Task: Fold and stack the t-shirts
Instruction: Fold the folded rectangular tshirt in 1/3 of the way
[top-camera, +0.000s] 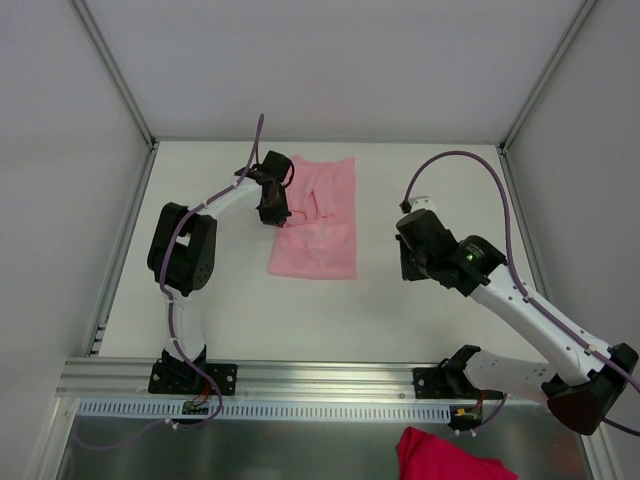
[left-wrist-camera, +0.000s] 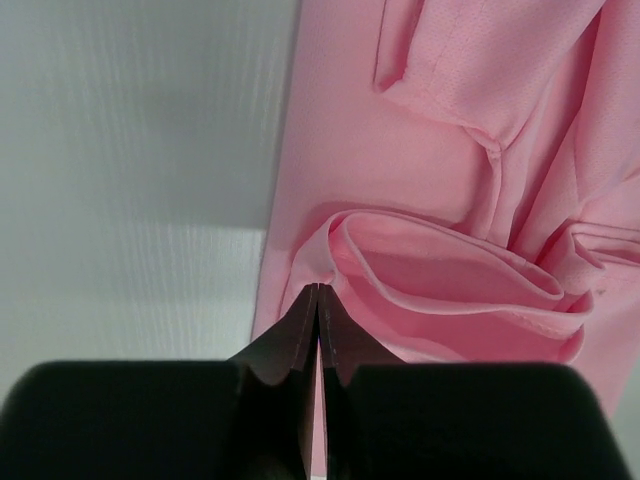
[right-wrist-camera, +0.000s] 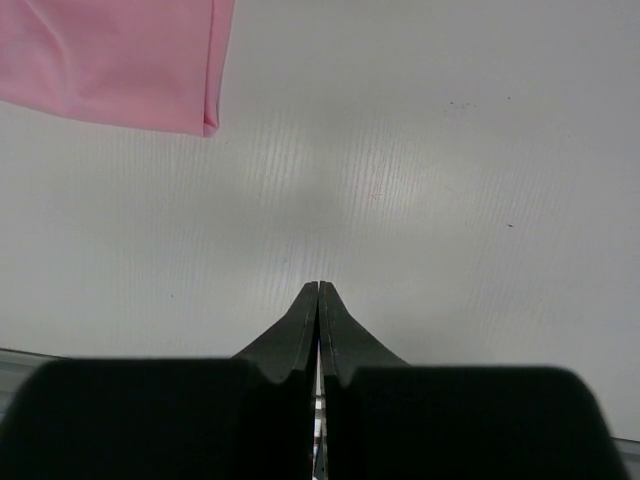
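My left gripper (left-wrist-camera: 317, 290) is closed at a bunched fold of the pink t-shirt (top-camera: 318, 218) lying on the table (top-camera: 380, 300). Whether fabric is pinched, I cannot tell. My right gripper (right-wrist-camera: 318, 288) is closed, empty.

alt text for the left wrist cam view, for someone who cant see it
The left arm's black jaws are shut on a raised fold at the edge of a pale-pink t-shirt, which lies rumpled across the right of the view. White table fills the left.

The left hand (top-camera: 272, 211) hides the t-shirt (top-camera: 322, 228) edge it apparently pinches.
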